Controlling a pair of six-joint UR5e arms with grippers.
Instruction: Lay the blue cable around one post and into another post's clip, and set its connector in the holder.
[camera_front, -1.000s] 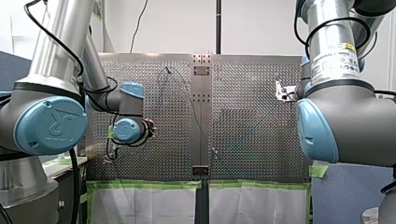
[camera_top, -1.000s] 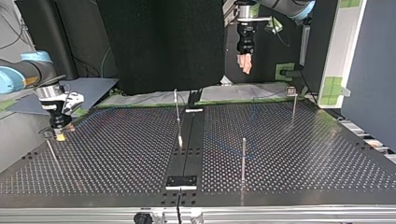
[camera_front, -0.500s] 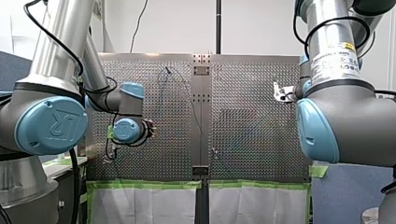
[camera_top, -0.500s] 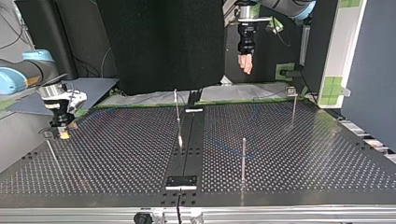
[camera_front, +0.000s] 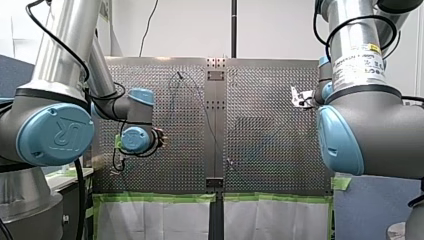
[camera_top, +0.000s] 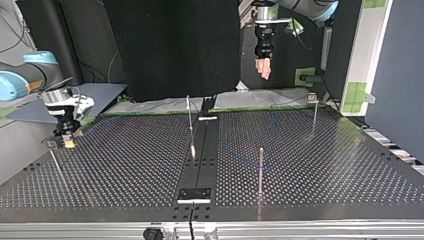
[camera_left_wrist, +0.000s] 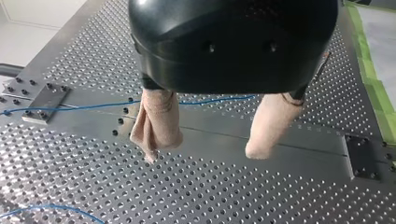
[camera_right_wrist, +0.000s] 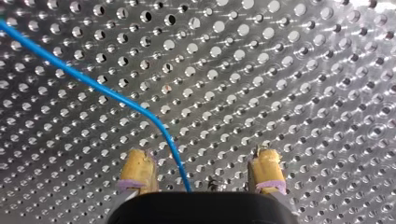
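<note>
Showed right end effector (camera_right_wrist: 201, 163) low over the table (camera_right_wrist: 303, 70), yellow pads (camera_right_wrist: 137, 170) apart — blue cable (camera_right_wrist: 112, 95) between them, trailing diagonally ahead. Showed left end effector (camera_left_wrist: 208, 149) raised, apart, farther off.

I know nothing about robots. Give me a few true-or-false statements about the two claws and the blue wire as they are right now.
1. My right gripper has its yellow-padded fingers apart. True.
2. The blue cable runs between those fingers. True.
3. My left gripper is clamped on the cable. False: my left gripper is open and empty, and the cable lies on the table below it.
4. Both grippers sit low by the table. False: in the top view only my right gripper is low, while my left hangs high above.
</note>
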